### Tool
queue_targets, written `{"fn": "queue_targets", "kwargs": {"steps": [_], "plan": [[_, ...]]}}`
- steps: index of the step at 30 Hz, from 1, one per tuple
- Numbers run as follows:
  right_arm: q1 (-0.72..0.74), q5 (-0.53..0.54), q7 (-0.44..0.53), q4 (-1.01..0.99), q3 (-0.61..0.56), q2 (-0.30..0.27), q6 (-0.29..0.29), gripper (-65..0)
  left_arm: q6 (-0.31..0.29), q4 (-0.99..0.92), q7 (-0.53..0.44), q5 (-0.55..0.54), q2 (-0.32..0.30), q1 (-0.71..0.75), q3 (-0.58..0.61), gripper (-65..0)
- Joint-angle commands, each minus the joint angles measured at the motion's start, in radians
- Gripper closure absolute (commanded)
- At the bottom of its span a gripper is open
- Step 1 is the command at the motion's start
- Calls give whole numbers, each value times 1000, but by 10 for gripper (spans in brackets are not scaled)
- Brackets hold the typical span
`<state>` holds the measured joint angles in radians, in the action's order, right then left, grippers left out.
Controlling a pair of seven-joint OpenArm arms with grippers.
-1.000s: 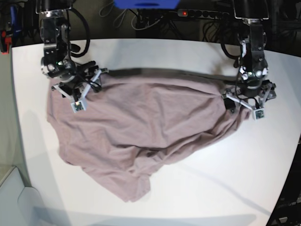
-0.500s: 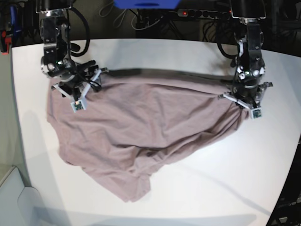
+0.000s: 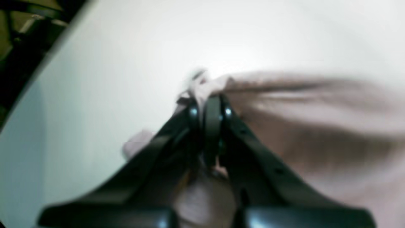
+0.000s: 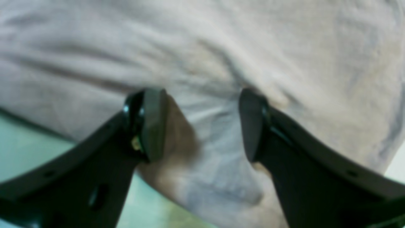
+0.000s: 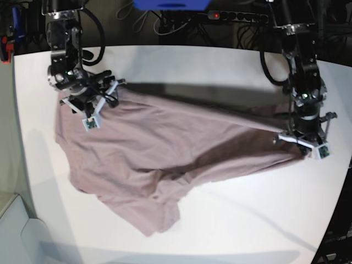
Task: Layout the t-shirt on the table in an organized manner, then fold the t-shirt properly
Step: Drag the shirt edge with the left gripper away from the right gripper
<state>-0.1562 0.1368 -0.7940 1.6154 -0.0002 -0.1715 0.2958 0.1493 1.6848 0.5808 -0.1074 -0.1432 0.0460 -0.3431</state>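
Note:
The dusty-pink t-shirt (image 5: 165, 148) lies crumpled across the white table (image 5: 220, 66), its far edge drawn taut and casting a dark shadow. At the base view's right, my left gripper (image 5: 303, 144) is shut on the shirt's right end. Its wrist view shows the fingers (image 3: 208, 104) pressed together on a pinch of the t-shirt (image 3: 316, 126). My right gripper (image 5: 91, 107) is at the shirt's far-left corner. In its wrist view the right gripper (image 4: 202, 126) is open, its pads set wide apart, and a bulge of the t-shirt (image 4: 221, 57) lies between them.
The table's curved right edge (image 5: 344, 165) runs close beside my left gripper. Cables and a power strip (image 5: 231, 16) lie behind the far edge. A pale bin corner (image 5: 16, 231) stands off the table at the front left.
My left gripper has closed on the shirt's right end and pulled it right and toward the front, stretching the cloth. The right arm has stayed where it was.

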Motion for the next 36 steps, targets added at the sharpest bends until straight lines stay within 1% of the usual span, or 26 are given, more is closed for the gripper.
{"fn": "queue_targets", "kwargs": {"steps": [1, 3, 5, 9, 11, 16, 20, 23, 26, 30, 32, 36], "plan": [[-1, -9, -52, -34, 2, -7, 6, -369, 5, 19, -32, 7, -12, -42, -17, -1], [7, -9, -14, -93, 2, -9, 6, -368, 5, 18, 0, 7, -12, -73, -38, -1], [8, -9, 40, -162, 2, -23, 6, -368, 2, 5, 49, 7, -17, -116, -53, -1], [5, -9, 114, -258, 2, -27, 6, -360, 0, -56, 71, 7, -23, -186, -75, -3], [2, -9, 127, -264, 2, -29, 6, -332, 0, -124, 71, 7, -25, -235, -75, -3], [-10, -9, 121, -260, 2, -29, 9, -256, 0, -303, 71, 13, -26, -352, -75, -3], [-52, -9, 126, -185, 2, -29, 9, -201, -1, -473, 49, 15, -28, -427, -75, -3], [-101, -9, 121, -69, 2, -29, 9, -170, -1, -627, -35, 8, -49, -459, -67, -3], [-139, -9, 118, 36, -1, -41, 9, -148, -1, -770, -107, 7, -54, -504, -67, -5], [-181, -9, 118, 139, 2, -41, 9, -132, 0, -866, -120, 7, -68, -525, -73, -6], [-182, -9, 117, 161, 2, -47, 9, -132, -1, -868, -120, 5, -66, -527, -73, -34], [-184, -9, 117, 193, 4, -55, 9, -132, 5, -865, -120, 1, -65, -524, -77, -170]]}}
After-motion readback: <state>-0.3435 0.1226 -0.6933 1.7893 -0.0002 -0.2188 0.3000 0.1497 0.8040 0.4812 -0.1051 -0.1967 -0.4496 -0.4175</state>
